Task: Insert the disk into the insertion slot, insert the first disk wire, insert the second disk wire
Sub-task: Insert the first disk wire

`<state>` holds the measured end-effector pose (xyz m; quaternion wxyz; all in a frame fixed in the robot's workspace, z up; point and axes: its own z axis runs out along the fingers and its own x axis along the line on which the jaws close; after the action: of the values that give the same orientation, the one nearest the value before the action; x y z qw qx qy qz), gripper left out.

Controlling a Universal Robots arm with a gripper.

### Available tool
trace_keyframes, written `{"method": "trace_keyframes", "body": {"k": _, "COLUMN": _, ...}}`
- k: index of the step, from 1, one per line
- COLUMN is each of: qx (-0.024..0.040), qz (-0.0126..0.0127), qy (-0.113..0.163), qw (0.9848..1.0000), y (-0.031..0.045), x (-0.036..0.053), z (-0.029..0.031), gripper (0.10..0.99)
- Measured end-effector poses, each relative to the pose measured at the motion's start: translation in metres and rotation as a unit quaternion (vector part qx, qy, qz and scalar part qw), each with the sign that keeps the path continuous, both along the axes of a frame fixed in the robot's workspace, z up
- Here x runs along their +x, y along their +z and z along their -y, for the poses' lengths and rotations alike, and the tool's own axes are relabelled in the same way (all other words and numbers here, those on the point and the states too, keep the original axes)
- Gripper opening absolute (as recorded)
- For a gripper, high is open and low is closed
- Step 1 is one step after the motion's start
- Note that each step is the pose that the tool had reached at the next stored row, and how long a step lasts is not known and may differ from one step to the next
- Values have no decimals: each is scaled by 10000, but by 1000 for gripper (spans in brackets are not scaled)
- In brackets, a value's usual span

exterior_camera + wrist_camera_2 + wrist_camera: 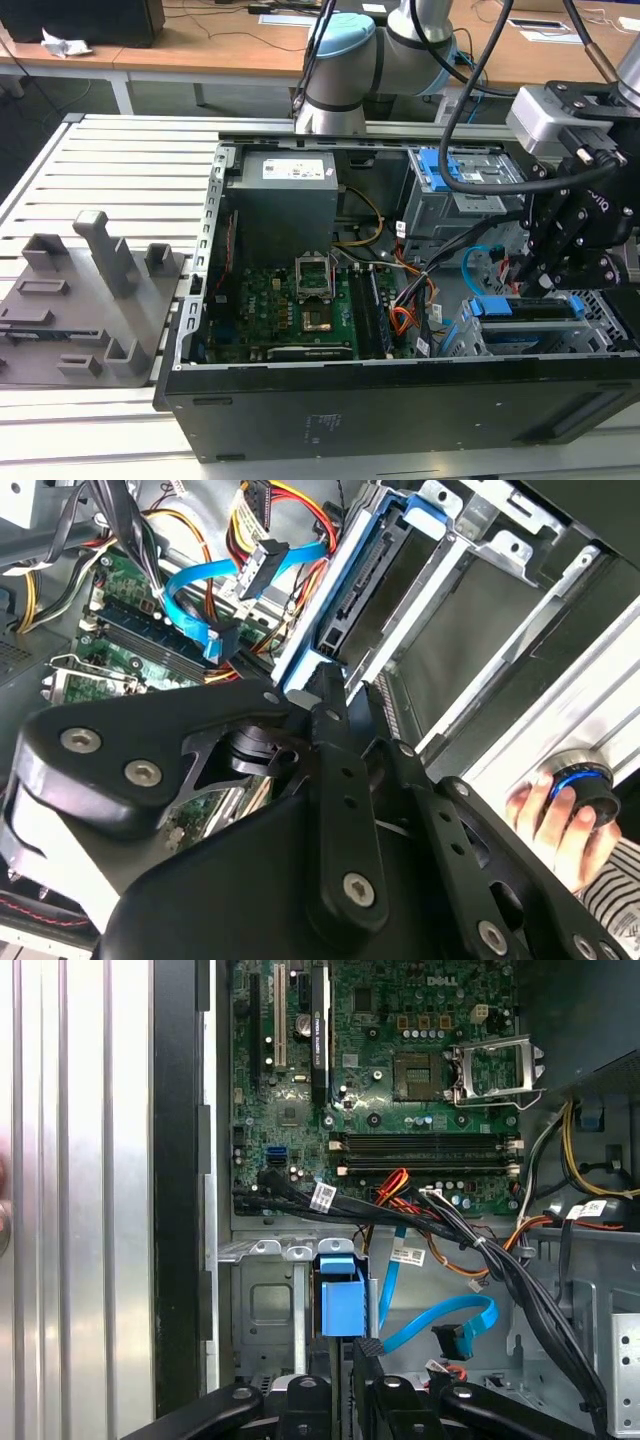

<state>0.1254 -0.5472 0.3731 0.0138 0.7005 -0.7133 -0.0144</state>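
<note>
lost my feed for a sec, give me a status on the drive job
Gripper at the blue-framed drive. Drive sits in its bay. Light-blue cable loose, plug free. Hand outside the case.

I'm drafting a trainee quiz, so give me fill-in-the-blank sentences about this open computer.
1. The silver-grey hard drive sits in a bright ____ plastic carrier.
2. The green motherboard lies inside a ____ metal computer case.
3. A person's ____ holds the round blue-ringed knob.
Missing: blue; black; hand.
</note>
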Motion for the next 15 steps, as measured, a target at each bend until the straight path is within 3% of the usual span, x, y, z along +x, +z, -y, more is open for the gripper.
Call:
{"method": "trace_keyframes", "body": {"k": 2, "qx": 0, "qz": 0, "qy": 0, "qw": 10000, "y": 37, "x": 0, "z": 0, "gripper": 239}}
{"method": "trace_keyframes", "body": {"k": 7, "qx": -1, "qz": 0, "qy": 0, "qw": 10000, "y": 42, "x": 0, "z": -17, "gripper": 239}}
{"method": "trace_keyframes", "body": {"k": 12, "qx": 0, "qz": 0, "qy": 0, "qw": 10000, "y": 41, "x": 1, "z": -145, "gripper": 239}}
{"method": "trace_keyframes", "body": {"k": 15, "qx": 0, "qz": 0, "qy": 0, "qw": 10000, "y": 41, "x": 0, "z": -174, "gripper": 239}}
